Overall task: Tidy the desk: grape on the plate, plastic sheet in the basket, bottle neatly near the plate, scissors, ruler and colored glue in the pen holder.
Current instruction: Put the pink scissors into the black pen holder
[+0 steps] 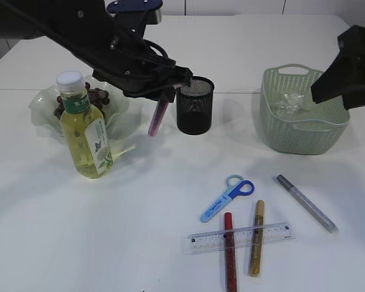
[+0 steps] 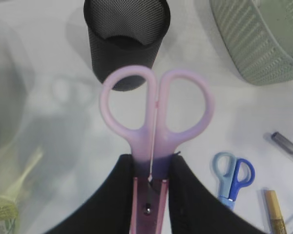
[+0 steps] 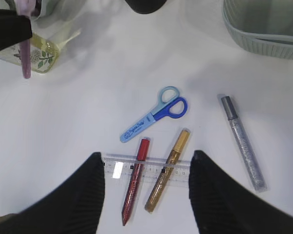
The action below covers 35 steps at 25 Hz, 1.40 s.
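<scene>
Pink scissors (image 2: 156, 112) clamped in left pincer (image 2: 150, 183) by holder (image 1: 194, 105); right pincer (image 3: 146, 185) open, empty. Sheet (image 1: 290, 103) basketed; blue scissors (image 1: 227, 198), ruler (image 1: 238, 237), glues remain lower centre.

End effector (image 2: 150, 195) grips pink scissors (image 2: 156, 114) near pen holder (image 2: 126, 41)

Desk (image 1: 109, 243) white. Pink scissors (image 2: 156, 114) pale pink-lilac. Pen holder (image 1: 194, 105) black mesh. Basket (image 1: 301, 115) pale green, perforated weave. Blue scissors (image 1: 227, 198) light blue with one darker blue loop. Glue pens: red glitter (image 1: 230, 252), gold glitter (image 1: 256, 238), silver glitter (image 1: 306, 202). Ruler (image 1: 238, 237) clear. Bottle (image 1: 86, 129) yellow liquid, white cap, green label. Plate (image 1: 42, 109) translucent pale green, grapes (image 1: 98, 96) dark purple.
</scene>
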Tool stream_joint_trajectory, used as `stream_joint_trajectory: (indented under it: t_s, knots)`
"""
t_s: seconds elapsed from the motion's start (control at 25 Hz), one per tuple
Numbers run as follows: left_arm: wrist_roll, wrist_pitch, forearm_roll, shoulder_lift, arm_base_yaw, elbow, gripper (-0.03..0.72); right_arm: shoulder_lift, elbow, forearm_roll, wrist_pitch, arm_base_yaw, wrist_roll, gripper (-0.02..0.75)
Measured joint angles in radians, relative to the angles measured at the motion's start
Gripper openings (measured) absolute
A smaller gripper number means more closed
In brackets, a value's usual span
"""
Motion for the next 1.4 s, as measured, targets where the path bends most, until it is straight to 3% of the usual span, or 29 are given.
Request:
stream_joint_trajectory:
  t_s: [1.4]
  knots:
    - [0.0, -0.357, 0.0, 0.06, 0.0, -0.007, 0.135, 0.0, 0.0, -0.03, 0.016, 0.0, -0.006, 0.438]
